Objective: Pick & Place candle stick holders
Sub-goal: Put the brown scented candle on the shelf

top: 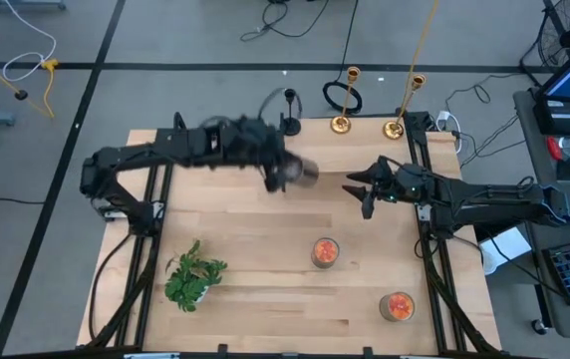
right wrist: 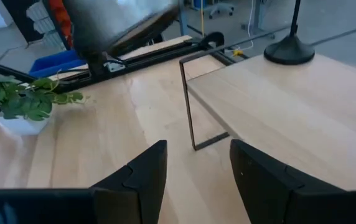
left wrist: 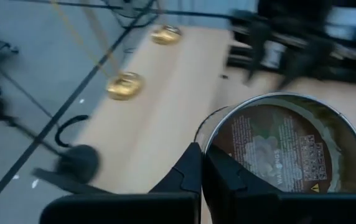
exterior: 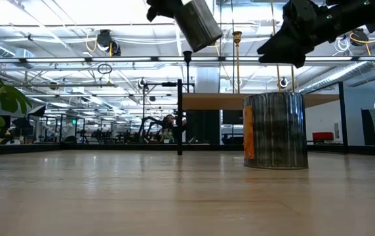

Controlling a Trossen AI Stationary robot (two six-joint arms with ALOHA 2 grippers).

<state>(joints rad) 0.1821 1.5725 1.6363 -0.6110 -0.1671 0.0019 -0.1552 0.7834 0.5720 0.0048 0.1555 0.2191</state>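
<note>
Oddly, the left gripper is clamped on a tin's rim — not a holder; right gripper gapes mid-frame. Next: gold holders at top.

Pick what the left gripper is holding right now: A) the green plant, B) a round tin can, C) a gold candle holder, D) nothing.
B: the left gripper has its fingers shut on the rim of a round tin can, held in the air above the table.

arms: 2x dark, jointed | claw: black, 2 angular fingers
</note>
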